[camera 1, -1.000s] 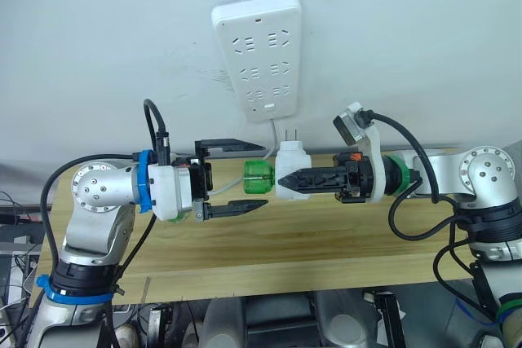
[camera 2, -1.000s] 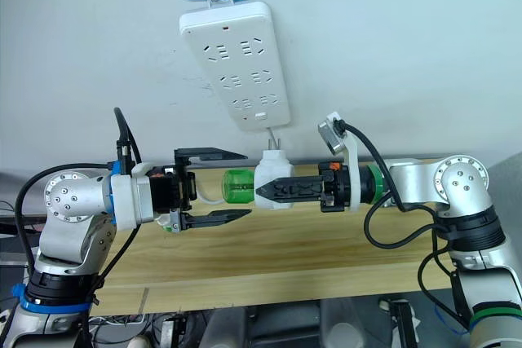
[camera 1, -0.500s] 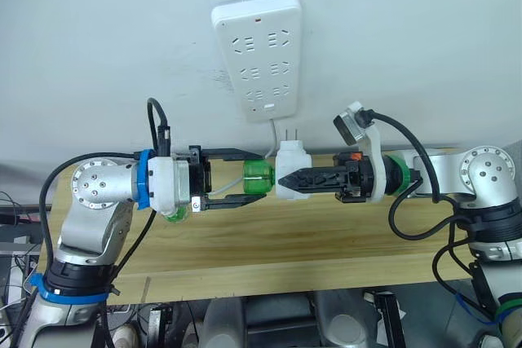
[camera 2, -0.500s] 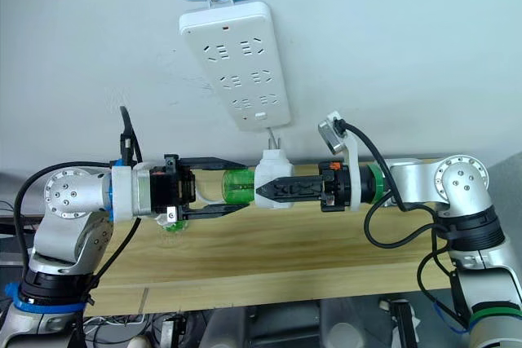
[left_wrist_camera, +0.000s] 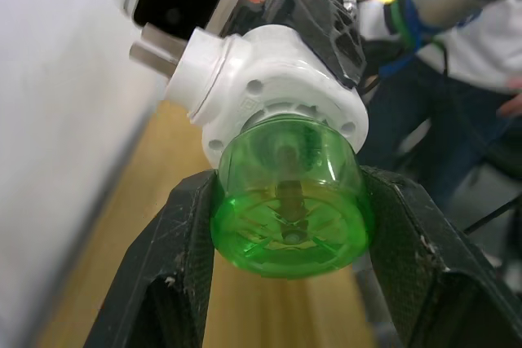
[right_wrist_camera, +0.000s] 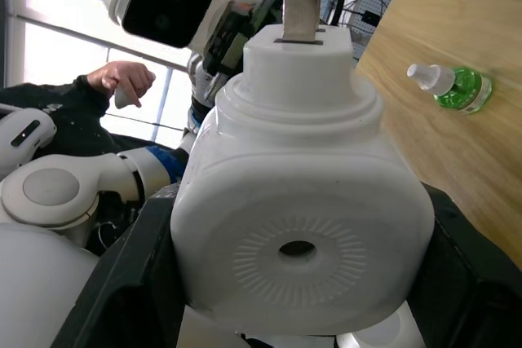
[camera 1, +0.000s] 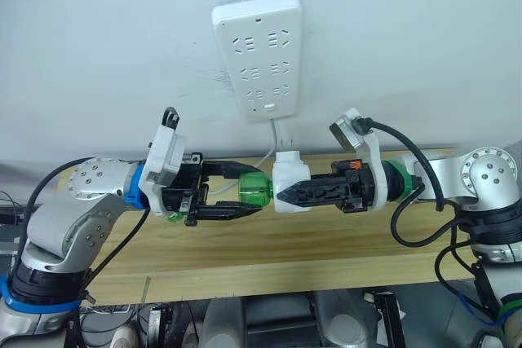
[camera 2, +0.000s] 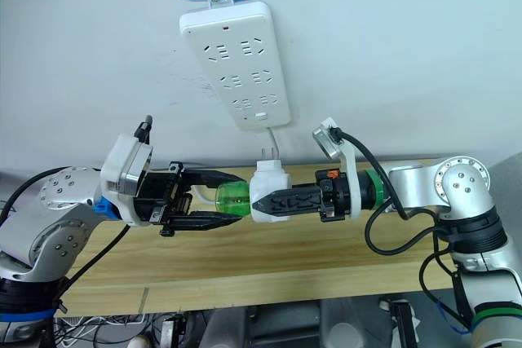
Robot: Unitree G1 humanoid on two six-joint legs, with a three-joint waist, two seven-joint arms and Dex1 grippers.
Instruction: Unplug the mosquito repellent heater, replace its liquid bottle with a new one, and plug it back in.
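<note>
A long wooden bench [camera 1: 326,250] runs below the wall, where a white power strip [camera 1: 259,55] hangs with its sockets free. Above the bench the two arms meet. The right tool [camera 1: 287,195] is clamped on the mosquito repellent heater [camera 1: 287,185], held in mid-air with its prongs pointing up toward the strip. The left tool [camera 1: 249,191] has its fingers [left_wrist_camera: 175,266] closed around the green liquid bottle [left_wrist_camera: 285,201] still seated in the heater's base. A second green bottle [right_wrist_camera: 453,87] with a white cap stands upright on the bench.
</note>
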